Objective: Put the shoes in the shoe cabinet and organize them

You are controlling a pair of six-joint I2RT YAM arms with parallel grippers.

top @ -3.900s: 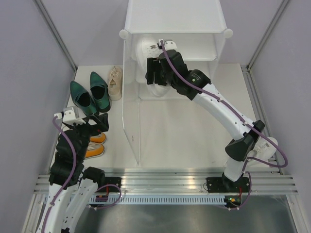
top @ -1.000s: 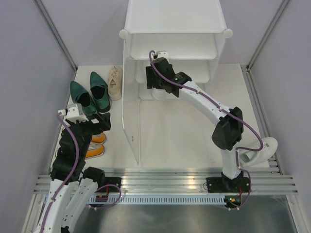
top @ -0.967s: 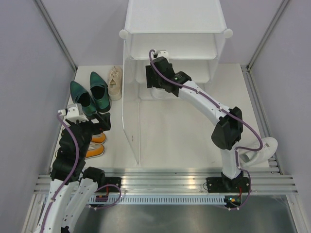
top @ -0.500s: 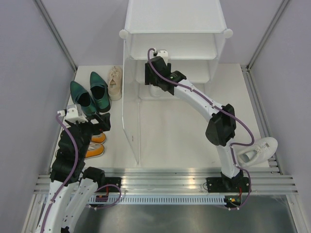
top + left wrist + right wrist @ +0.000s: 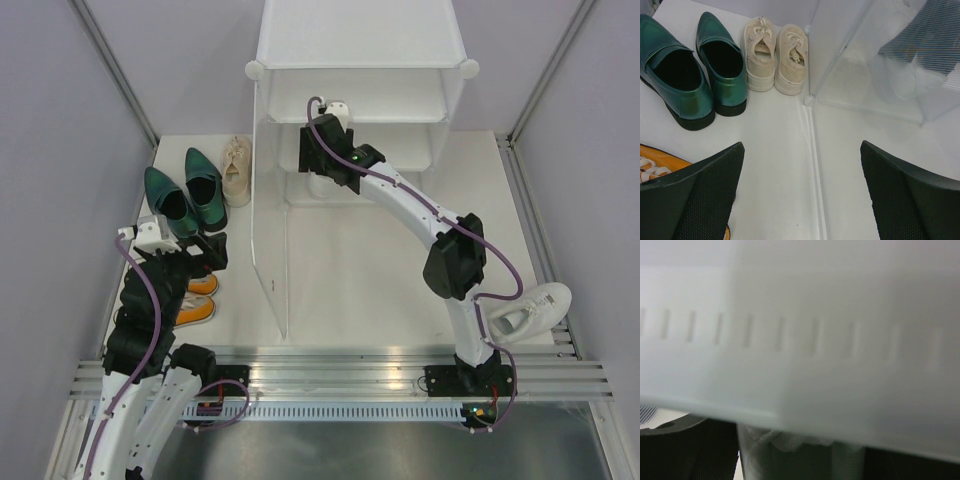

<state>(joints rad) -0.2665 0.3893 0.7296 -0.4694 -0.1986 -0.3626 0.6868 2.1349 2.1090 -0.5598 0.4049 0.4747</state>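
Shoes (image 5: pixel 205 185) at frame left wait outside; my right gripper (image 5: pixel 322 165) clasps one white sneaker (image 5: pixel 790 455) inside the shoe cabinet (image 5: pixel 360 35), left gripper (image 5: pixel 800 200) wide, empty.

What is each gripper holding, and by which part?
Left gripper: nothing, jaws open. Right gripper: jaws closed on a white sneaker inside the shoe cabinet; the exact spot is hidden.
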